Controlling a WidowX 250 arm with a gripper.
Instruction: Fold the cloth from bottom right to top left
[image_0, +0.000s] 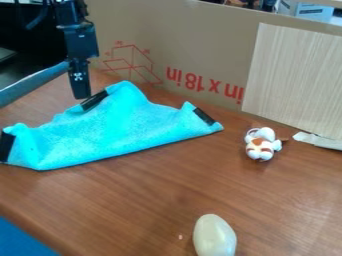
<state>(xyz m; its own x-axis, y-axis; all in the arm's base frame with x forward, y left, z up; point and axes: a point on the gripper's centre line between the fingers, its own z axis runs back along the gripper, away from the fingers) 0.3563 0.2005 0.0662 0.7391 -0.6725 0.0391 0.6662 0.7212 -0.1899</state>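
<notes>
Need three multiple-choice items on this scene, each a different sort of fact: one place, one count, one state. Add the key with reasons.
1. Where is the brown-and-white toy?
A) Left of the cloth
B) Right of the cloth
C) On top of the cloth

2. How many black patches show on the cloth?
A) One
B) Five
C) Three

3. What state is the cloth in?
A) Folded over, lying on the table
B) Rolled into a tube
C) Hanging in the air

Key:
1. B: the toy sits on the table past the cloth's right corner.
2. C: one patch at the left end, one at the upper edge by the gripper, one at the right end.
3. A: it lies in a rough triangle with one long front edge.
</notes>
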